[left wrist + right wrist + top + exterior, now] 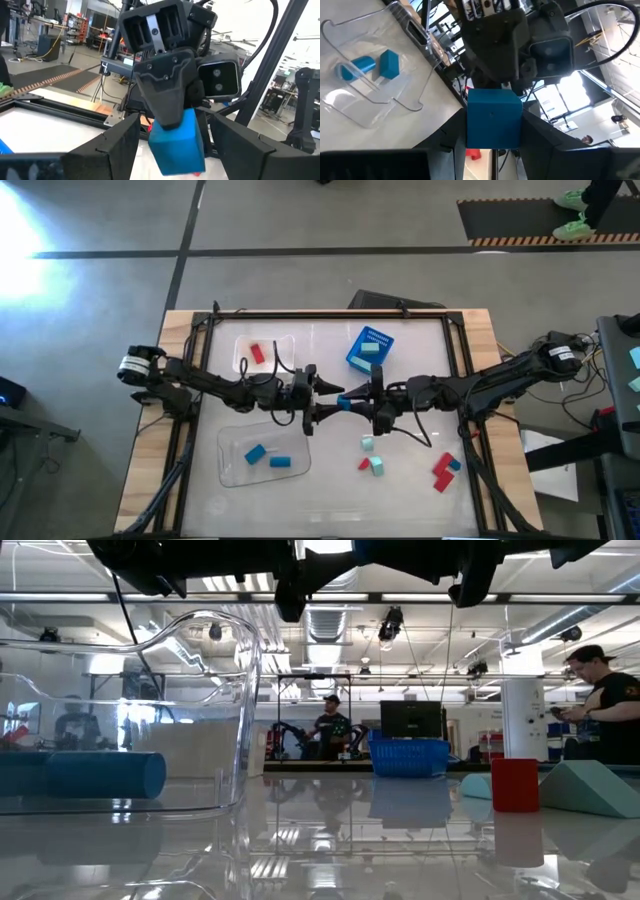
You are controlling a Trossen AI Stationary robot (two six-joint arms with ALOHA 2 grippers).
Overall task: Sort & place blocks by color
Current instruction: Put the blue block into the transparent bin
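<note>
blue block (pixel 493 119) pinched by right end effector (pixel 348 398), left end effector (pixel 322 385) spread around it, long axis unclear

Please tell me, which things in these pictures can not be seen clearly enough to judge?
- High view: the blue block between the left gripper and the right gripper is too small to show who holds it.
- Low view: both grippers are cut off by the top edge.
- Low view: the clear tray wall blurs the blue pieces behind it.
- Right wrist view: a red piece is mostly hidden by the blue block.
</note>
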